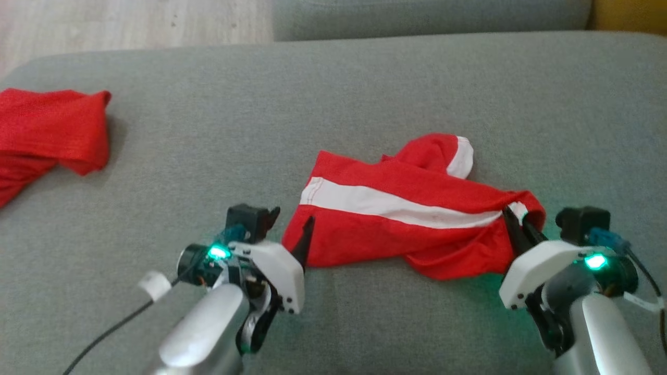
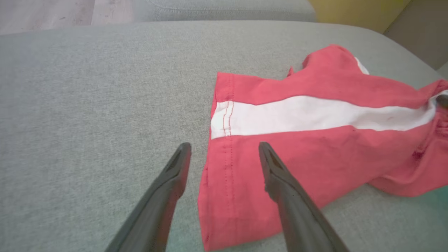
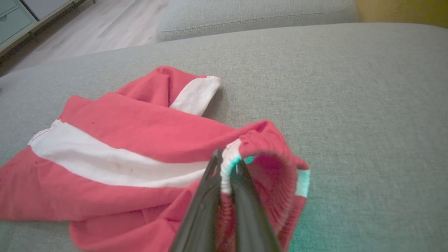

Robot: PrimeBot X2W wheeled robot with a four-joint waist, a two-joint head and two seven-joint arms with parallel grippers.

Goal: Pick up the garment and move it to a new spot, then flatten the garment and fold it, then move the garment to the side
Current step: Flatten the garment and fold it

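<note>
The garment (image 1: pixel 396 219) is a pair of red shorts with a white side stripe, lying crumpled on the grey sofa cushion (image 1: pixel 333 94). My right gripper (image 1: pixel 516 219) is shut on the garment's gathered waistband at its right end; the right wrist view has the waistband (image 3: pixel 227 164) pinched between the fingers. My left gripper (image 1: pixel 292 229) stands open at the garment's left hem. Seen from the left wrist, the left gripper (image 2: pixel 224 148) straddles the hem edge of the garment (image 2: pixel 315 140), one finger over the cushion, the other over the red cloth.
A second red cloth (image 1: pixel 47 135) lies at the cushion's far left edge. The sofa's back cushion (image 1: pixel 427 18) runs along the top, with pale wood floor (image 1: pixel 130 23) beyond at the upper left.
</note>
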